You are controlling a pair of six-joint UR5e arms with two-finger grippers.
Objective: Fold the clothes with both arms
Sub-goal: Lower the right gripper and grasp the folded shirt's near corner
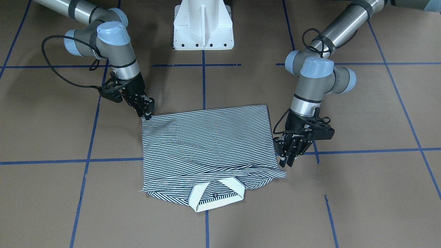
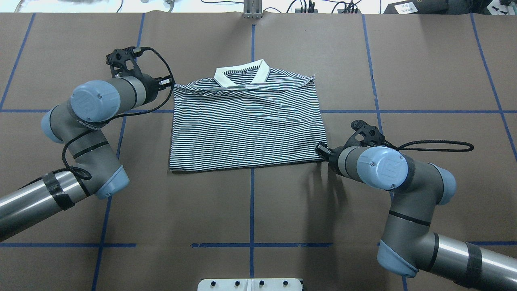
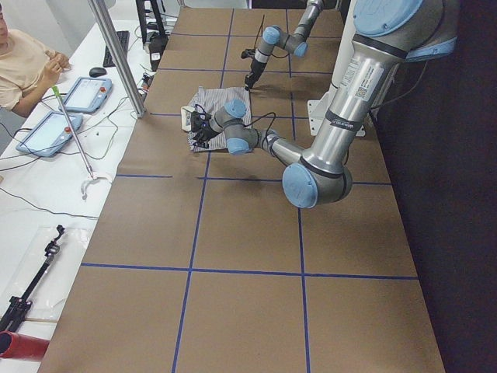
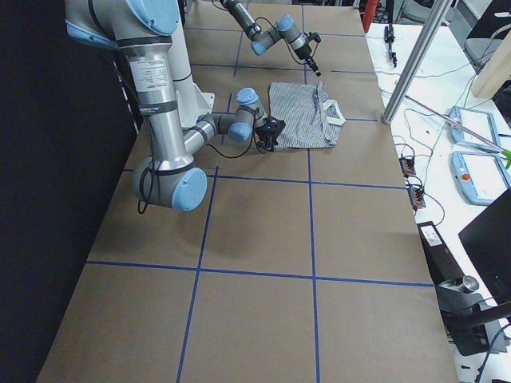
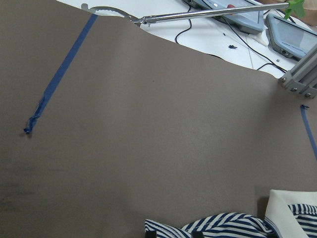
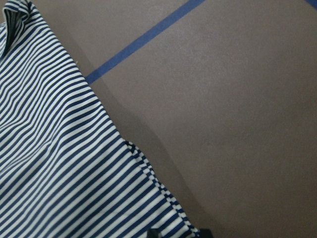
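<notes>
In the front-facing view, the striped polo shirt [image 1: 206,144] lies flat on the table [image 1: 361,206] as a neat rectangle. No sleeve sticks out, and the cream collar [image 1: 220,201] is at the end away from the robot. We judge the side folds done and the hem-to-collar fold not yet made. The right gripper [image 1: 148,112] stands tips-down at a hem corner. The left gripper [image 1: 291,159] hangs just beside the shoulder corner, fingers parted and holding nothing.

Overhead, the shirt lies between the two grippers, one at each of two diagonally opposite corners. The blue joint caps [image 2: 91,101] bear a moulded mark we cannot read.

From the exterior left, the left arm [image 3: 342,116] carries a white sticker [image 3: 362,76], its print too small to read. A person [image 3: 23,58] sits beyond the table.

From the exterior right, the right arm [image 4: 160,104] has a similar sticker, equally unreadable.

The left wrist camera shows only a bit of shoulder and collar just below the tool, and two dark fingertips at the bottom edge.

In the right wrist camera two dark fingertips [image 6: 154,233] sit apart at the bottom edge with the hem corner between them and the cloth flat. We take that gripper as unclamped. A small neck label shows inside the collar in the front-facing view.
</notes>
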